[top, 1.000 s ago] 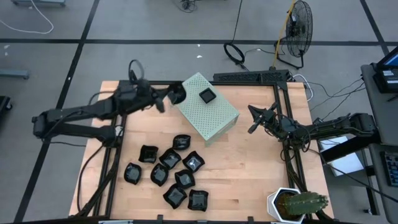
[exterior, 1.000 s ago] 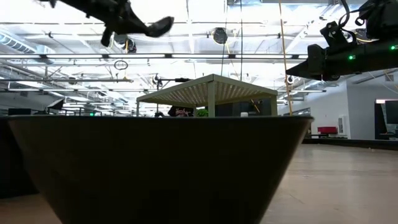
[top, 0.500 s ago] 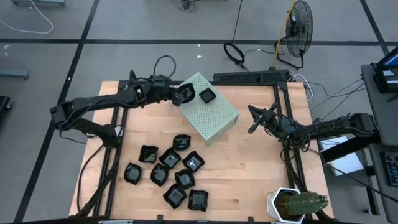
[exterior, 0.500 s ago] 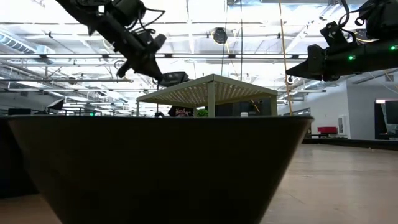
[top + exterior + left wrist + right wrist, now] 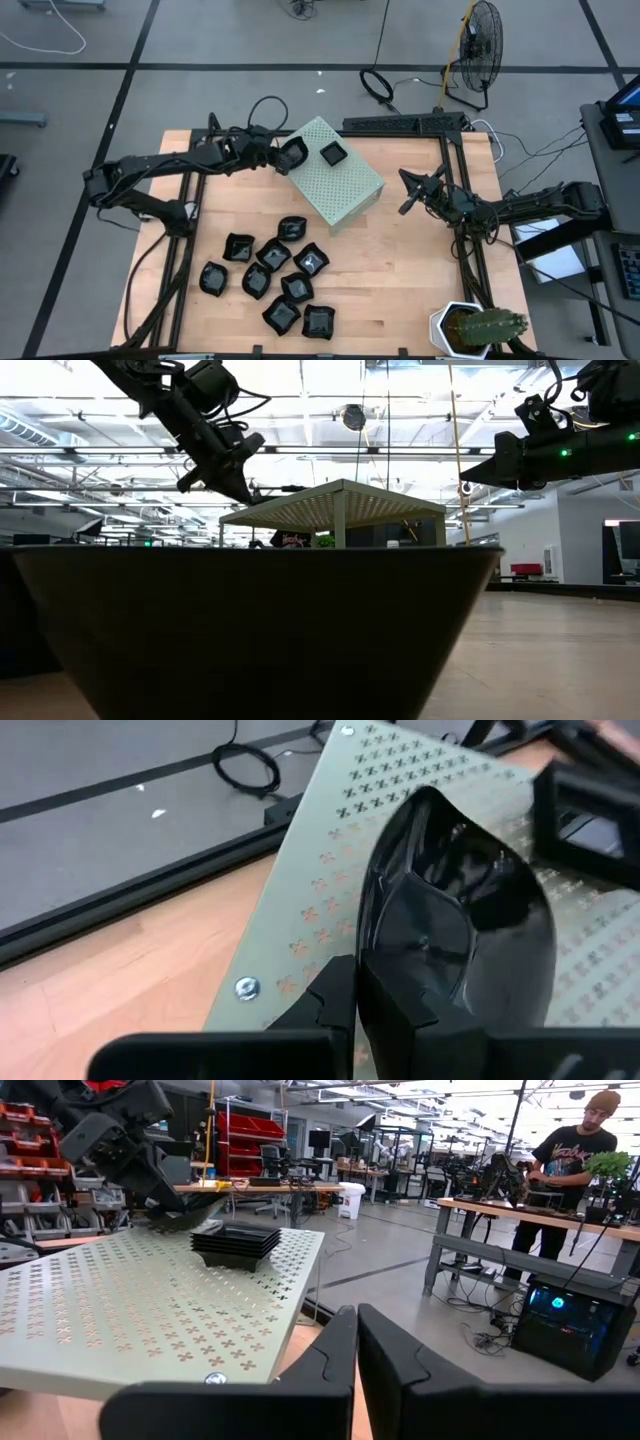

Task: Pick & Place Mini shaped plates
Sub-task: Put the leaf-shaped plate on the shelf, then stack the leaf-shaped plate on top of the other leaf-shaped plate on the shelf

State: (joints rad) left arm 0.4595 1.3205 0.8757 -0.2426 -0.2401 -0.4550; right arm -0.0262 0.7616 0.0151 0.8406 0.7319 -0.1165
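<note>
The left tool [image 5: 283,156] pinches one black plate [image 5: 455,935] just over the green box [image 5: 345,190] corner; whether the plate touches the box is hard to see. Beside it, a plate stack [image 5: 333,153] rests on the box. Nine plates [image 5: 272,254] lie on the desk [image 5: 400,270]. The right tool [image 5: 405,203] is pressed together, well apart.

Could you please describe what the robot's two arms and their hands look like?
Both arms are dark, slim and jointed, with black cables looping along them. The left hand and the right hand each end in two flat black fingers with angular edges.
</note>
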